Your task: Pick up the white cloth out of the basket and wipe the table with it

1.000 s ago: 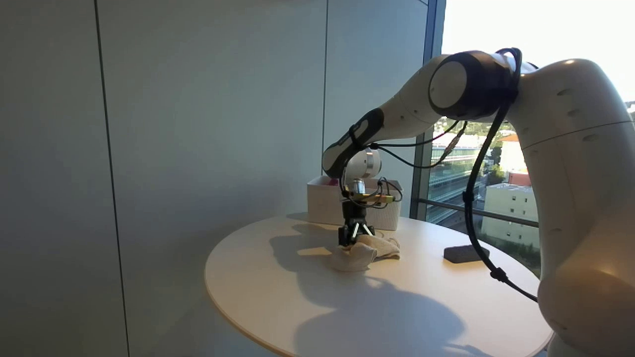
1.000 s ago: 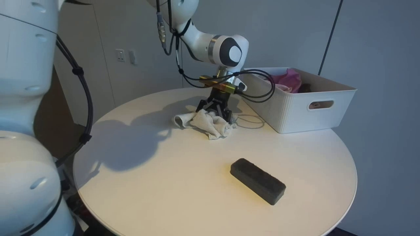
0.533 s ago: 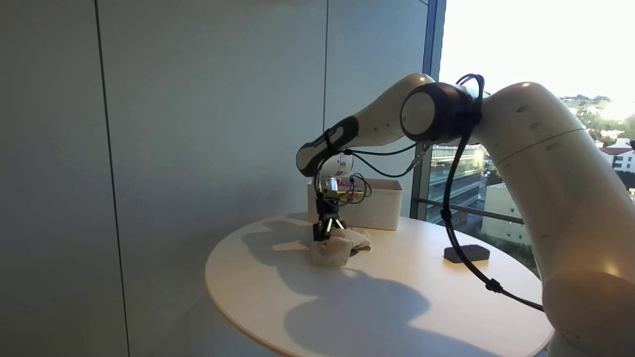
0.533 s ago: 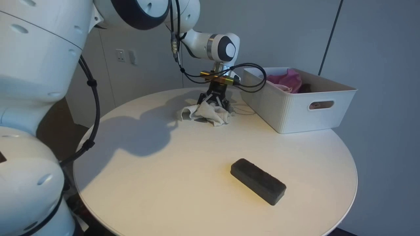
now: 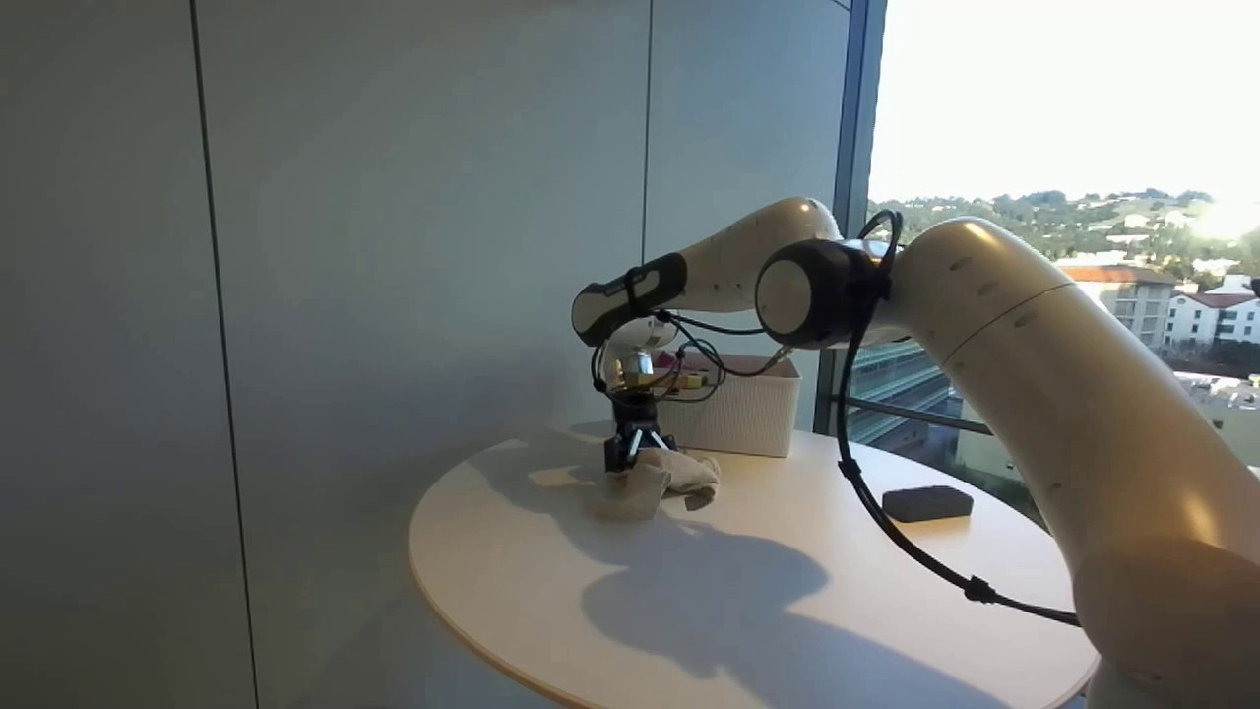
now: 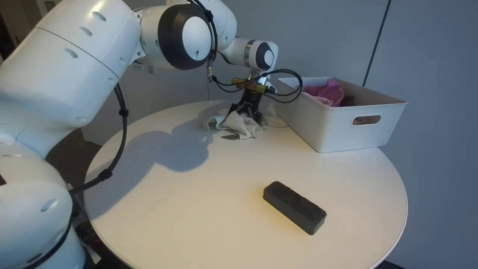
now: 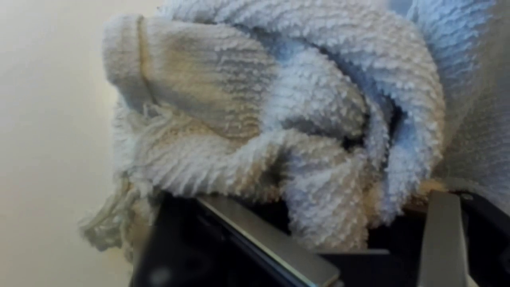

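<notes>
The pincer [image 6: 245, 114] points down and grasps the cloth [image 6: 243, 127], its tips hidden among the folds. The cloth is out of the basket [image 6: 358, 136] and lies crumpled on the surface [image 6: 201, 209], right under the pincer and near the basket's long side. In the wrist view the ribbed, off-white weave bunches up between the pincer's two sides, with a hem [image 7: 131, 59] at upper left and frayed threads [image 7: 107, 229] at lower left. Whether every part of it touches the surface, I cannot tell.

The basket is white and stands upright by the edge of the round surface. Pink fabric [image 6: 329, 92] sits inside, next to a dark item [image 6: 348, 101] too hidden to name. A black block [image 6: 295, 207] lies on the surface in both exterior views, well apart from the cloth.

The white arm [image 5: 1043, 345] bends out over the surface, black cables [image 6: 123, 129] strapped along it, and a broad shadow [image 6: 175, 149] falls across the surface. In an exterior view a window [image 5: 1034, 118] behind the arm shows buildings [image 5: 1216, 317] and a hillside [image 5: 1043, 217].
</notes>
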Action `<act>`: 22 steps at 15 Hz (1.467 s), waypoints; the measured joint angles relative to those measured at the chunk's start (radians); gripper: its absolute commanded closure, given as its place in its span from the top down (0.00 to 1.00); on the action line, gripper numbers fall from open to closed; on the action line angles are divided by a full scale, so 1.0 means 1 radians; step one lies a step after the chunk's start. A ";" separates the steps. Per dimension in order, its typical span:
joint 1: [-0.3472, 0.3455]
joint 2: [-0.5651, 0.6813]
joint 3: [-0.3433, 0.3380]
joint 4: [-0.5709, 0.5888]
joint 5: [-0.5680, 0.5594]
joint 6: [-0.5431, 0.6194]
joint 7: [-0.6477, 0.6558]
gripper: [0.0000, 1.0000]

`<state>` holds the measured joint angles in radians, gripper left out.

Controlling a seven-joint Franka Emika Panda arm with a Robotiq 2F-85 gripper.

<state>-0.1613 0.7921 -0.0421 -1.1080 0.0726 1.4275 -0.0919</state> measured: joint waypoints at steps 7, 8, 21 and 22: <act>-0.124 -0.049 -0.045 -0.105 0.066 -0.107 0.055 0.15; -0.133 -0.070 -0.046 -0.147 0.054 -0.129 0.015 0.15; -0.053 -0.230 0.014 -0.509 -0.307 -0.209 -0.327 0.13; -0.032 -0.232 0.024 -0.512 -0.329 -0.194 -0.319 0.13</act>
<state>-0.1938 0.5604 -0.0182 -1.6199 -0.2559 1.2338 -0.4105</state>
